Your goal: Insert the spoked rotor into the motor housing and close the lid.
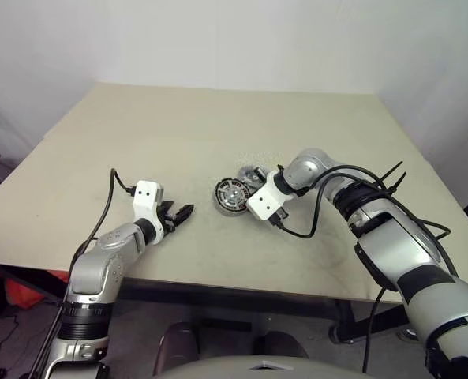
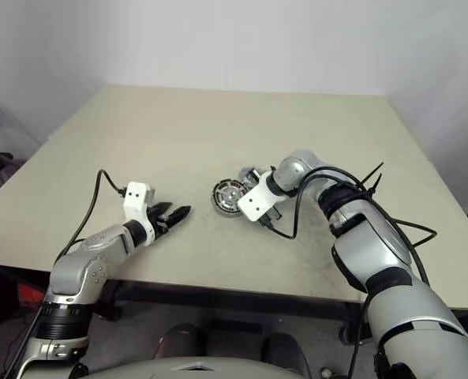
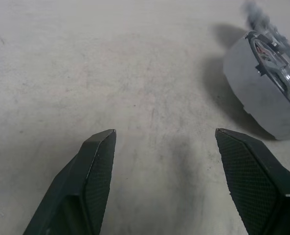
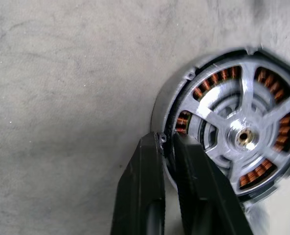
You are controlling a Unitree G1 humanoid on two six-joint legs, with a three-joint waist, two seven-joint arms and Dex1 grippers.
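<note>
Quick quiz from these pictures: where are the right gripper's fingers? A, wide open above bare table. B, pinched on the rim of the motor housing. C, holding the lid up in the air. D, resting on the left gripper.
B: in the right wrist view the right gripper has its two fingers closed on the silver rim of the motor housing, one outside the wall and one inside by the copper windings.

motor housing (image 4: 203, 98): round silver cup, copper coils inside, on the surface, tipped up | spoked rotor (image 4: 242, 132): silver spokes, sits inside housing | lid (image 1: 252, 175): grey disc, just behind housing, partly hidden
</note>
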